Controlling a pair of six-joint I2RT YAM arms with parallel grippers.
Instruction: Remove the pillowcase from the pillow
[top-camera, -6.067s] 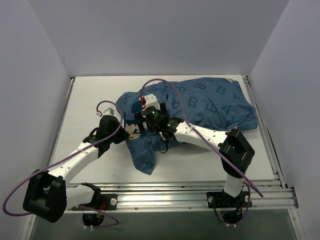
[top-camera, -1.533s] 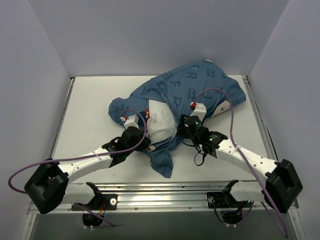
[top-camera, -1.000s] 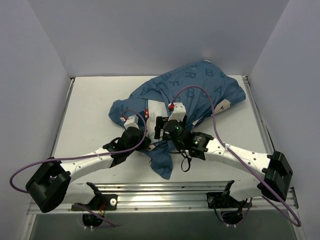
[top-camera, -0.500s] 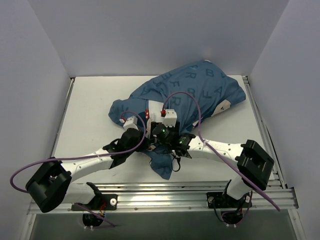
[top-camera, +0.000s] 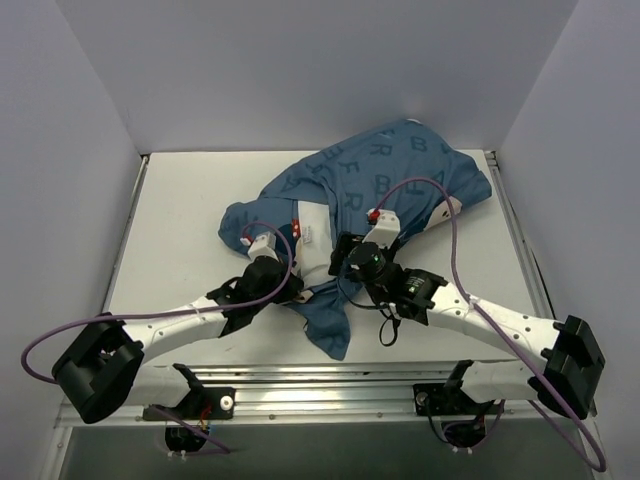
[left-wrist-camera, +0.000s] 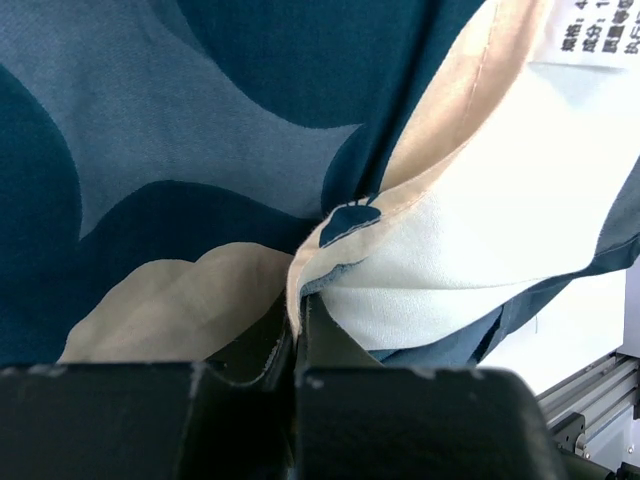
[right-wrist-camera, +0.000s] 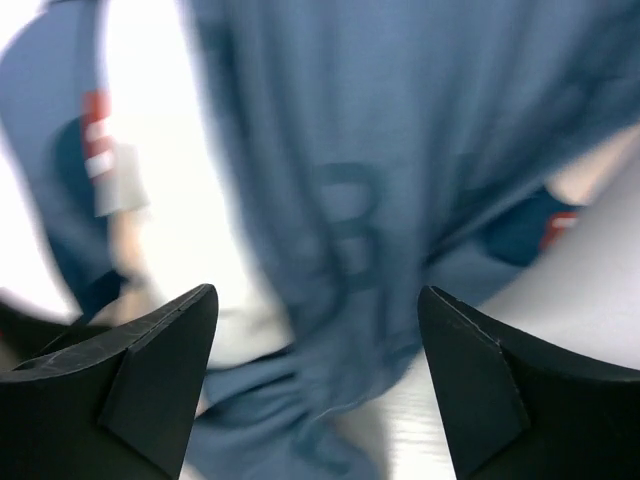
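The blue printed pillowcase (top-camera: 390, 165) lies bunched from the back right to the table's middle, with a flap (top-camera: 328, 322) hanging toward the front. The white pillow (top-camera: 316, 245) shows through its opening, with its tag (top-camera: 308, 232) in sight. My left gripper (top-camera: 292, 287) is shut on the pillowcase's cream hem (left-wrist-camera: 300, 280), right beside the pillow (left-wrist-camera: 500, 230) and its tag (left-wrist-camera: 595, 30). My right gripper (top-camera: 346, 258) is open and empty, just right of the exposed pillow. Its wrist view is blurred, showing the gripper (right-wrist-camera: 317, 300) above the pillowcase (right-wrist-camera: 350, 180) and the pillow (right-wrist-camera: 160, 150).
The white table (top-camera: 180, 220) is walled on the left, back and right. A metal rail (top-camera: 380, 385) runs along the front edge, and another (top-camera: 522, 250) down the right side. Purple cables loop over both arms.
My right gripper swung left over the exposed pillow, then back to the right, staying open. The left gripper stayed shut on the hem. Six seconds ago the pillowcase lay flatter and farther right.
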